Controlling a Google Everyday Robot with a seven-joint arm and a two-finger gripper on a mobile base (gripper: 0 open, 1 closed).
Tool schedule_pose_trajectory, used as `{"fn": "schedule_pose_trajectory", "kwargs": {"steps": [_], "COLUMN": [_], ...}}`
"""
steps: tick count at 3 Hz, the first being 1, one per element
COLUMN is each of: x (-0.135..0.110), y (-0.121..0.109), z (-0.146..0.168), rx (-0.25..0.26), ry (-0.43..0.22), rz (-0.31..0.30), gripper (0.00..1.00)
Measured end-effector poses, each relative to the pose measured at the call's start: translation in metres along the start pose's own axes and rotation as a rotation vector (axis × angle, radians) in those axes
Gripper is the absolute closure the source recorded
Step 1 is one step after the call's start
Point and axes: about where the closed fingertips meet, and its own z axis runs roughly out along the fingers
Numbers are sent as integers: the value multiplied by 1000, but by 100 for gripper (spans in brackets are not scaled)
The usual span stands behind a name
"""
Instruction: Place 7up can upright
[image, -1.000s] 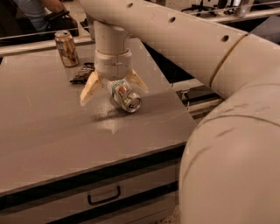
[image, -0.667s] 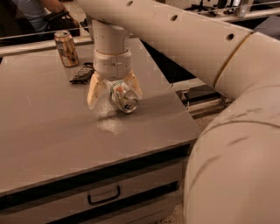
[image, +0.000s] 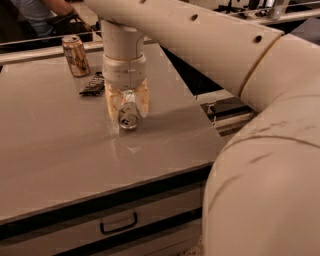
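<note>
Gripper (image: 127, 111) closes in on the tilted 7up can (image: 129, 119), well apart from table (image: 60, 165) edges.

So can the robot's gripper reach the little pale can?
Looks like yes: the gripper sits right over the 7up can, fingers closing in on its sides, with nothing in between.

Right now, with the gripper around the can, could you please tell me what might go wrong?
The gripper is closing on the tilted 7up can, its end toward the camera, so it may slip or topple when set down. The dark object and gold can sit close behind; a swing could knock them.
</note>
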Motion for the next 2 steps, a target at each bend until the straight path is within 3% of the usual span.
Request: {"fn": "schedule_pose_trajectory", "kwargs": {"steps": [1,2], "x": [8,4], "y": [-1,1], "z": [-10,-42], "rx": [10,123], "ry": [18,87], "rz": [138,341], "gripper": [99,100]}}
